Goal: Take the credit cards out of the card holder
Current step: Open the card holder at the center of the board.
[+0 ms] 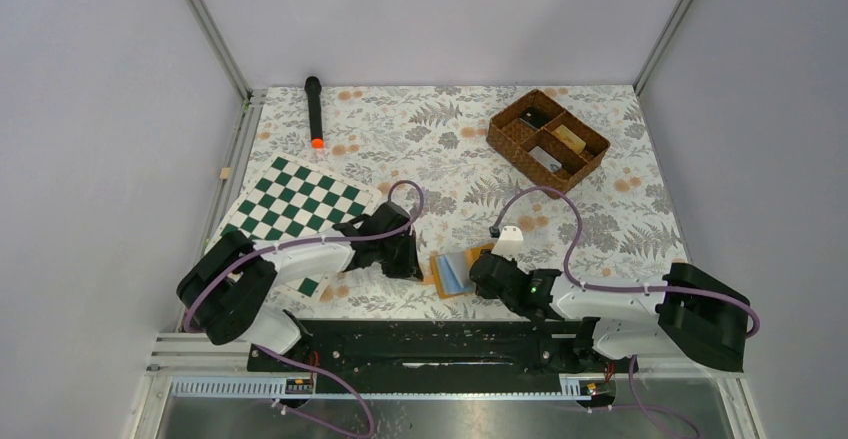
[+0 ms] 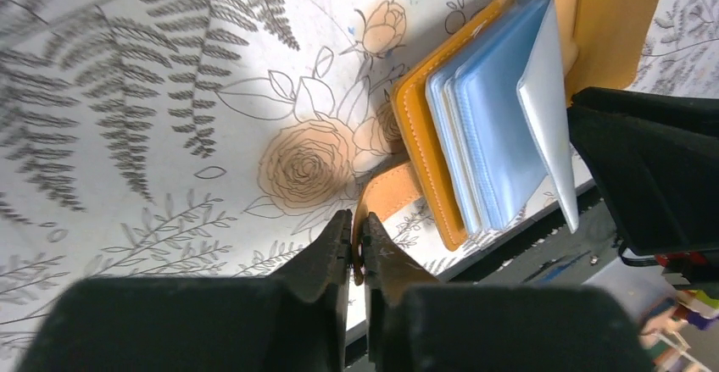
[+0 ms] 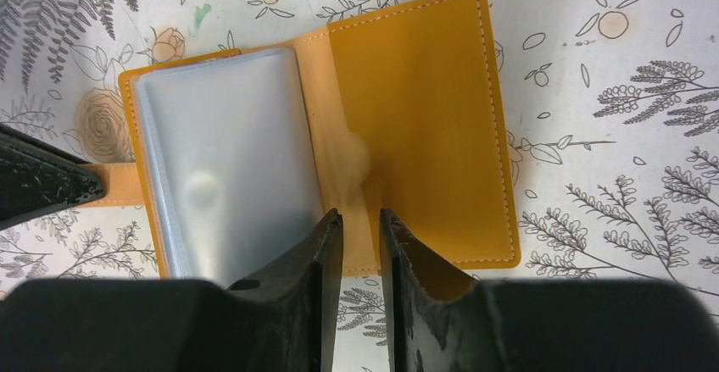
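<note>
Top external view: card holder [image 1: 455, 271], orange-tan leather, lies spread open on the floral table [image 1: 450, 149] near the middle of its near edge, between the two grippers. Left wrist view: left gripper [image 2: 357, 235], fingers pressed together, pinches the holder's closing strap [image 2: 386, 198] at the holder's left side. Right wrist view: right gripper [image 3: 360, 224], fingers narrowly parted, tips over the holder's near edge beside the fold; whether they touch it cannot be told. The holder's left half carries a stack of plastic sleeves [image 3: 229, 152], clear to light blue; whether credit cards sit inside them cannot be told. Its right half is bare leather. Also on the table: wicker basket [image 1: 510, 141] with compartments at the far right corner, contents too small to name; chessboard [image 1: 300, 204] at the left edge; black rod with an orange tip [image 1: 314, 109] at the far left.
</note>
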You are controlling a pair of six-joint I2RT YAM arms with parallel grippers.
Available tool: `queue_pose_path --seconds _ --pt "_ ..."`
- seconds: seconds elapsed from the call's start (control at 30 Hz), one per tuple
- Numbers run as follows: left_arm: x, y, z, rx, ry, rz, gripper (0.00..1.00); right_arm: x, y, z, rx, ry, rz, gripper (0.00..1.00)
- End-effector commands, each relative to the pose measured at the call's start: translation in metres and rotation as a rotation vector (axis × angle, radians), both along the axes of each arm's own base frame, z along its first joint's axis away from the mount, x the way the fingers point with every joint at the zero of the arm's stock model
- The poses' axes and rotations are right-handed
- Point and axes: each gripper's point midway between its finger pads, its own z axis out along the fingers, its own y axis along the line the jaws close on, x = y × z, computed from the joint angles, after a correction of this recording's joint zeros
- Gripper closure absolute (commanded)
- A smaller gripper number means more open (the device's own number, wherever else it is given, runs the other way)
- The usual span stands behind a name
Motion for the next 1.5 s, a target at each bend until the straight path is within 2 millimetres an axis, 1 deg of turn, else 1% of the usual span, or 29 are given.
queue_pose_path --seconds 0.0,0.03,0.1,0.17,0.23,0.3,0.37,0.47,0.53,0.7,0.83,0.93,1.23,1.37,1.47 --pt "0.025 0.002 0.02 0.046 -0.095 0.017 0.87 -0.007 0.0 -0.011 0.053 0.044 -0.027 0.71" --pt "0.028 0.004 0.023 0.059 -0.107 0.019 0.84 -0.009 -0.001 -0.013 0.053 0.054 -0.029 0.71" --pt "0.033 0.005 0.035 0.065 -0.134 0.026 0.77 -0.008 0.004 -0.012 0.088 0.051 -0.032 0.71" --pt "0.037 0.004 0.052 0.049 -0.159 0.033 0.67 -0.008 0.005 -0.012 0.098 0.051 -0.032 0.72" --pt "0.039 -0.001 0.072 0.008 -0.181 0.037 0.61 -0.008 0.006 -0.012 0.099 0.051 -0.031 0.72" --pt "0.038 -0.009 0.091 -0.057 -0.193 0.035 0.6 -0.008 0.006 -0.012 0.1 0.05 -0.031 0.72" --pt "0.035 -0.018 0.106 -0.127 -0.193 0.025 0.6 -0.008 0.006 -0.012 0.103 0.051 -0.031 0.72" --pt "0.029 -0.032 0.117 -0.233 -0.18 0.001 0.6 -0.008 0.007 -0.012 0.104 0.052 -0.029 0.72" --pt "0.025 -0.038 0.113 -0.273 -0.156 -0.013 0.6 -0.008 0.007 -0.012 0.102 0.054 -0.031 0.72" --pt "0.022 -0.044 0.084 -0.279 -0.105 -0.023 0.76 -0.009 0.007 -0.013 0.105 0.056 -0.03 0.72" --pt "0.018 -0.055 0.071 -0.336 -0.08 -0.064 0.83 -0.009 0.007 -0.012 0.108 0.055 -0.029 0.73" --pt "0.016 -0.057 0.06 -0.351 -0.073 -0.071 0.87 -0.009 0.007 -0.012 0.112 0.055 -0.027 0.73" --pt "0.022 -0.045 0.026 -0.252 -0.069 -0.033 0.9 -0.009 0.006 -0.01 0.12 0.05 -0.03 0.73" --pt "0.023 -0.038 0.017 -0.214 -0.072 -0.016 0.91 -0.01 0.006 -0.011 0.118 0.052 -0.029 0.73" --pt "0.024 -0.031 0.015 -0.185 -0.088 -0.002 0.91 -0.01 0.005 -0.012 0.116 0.052 -0.031 0.73"
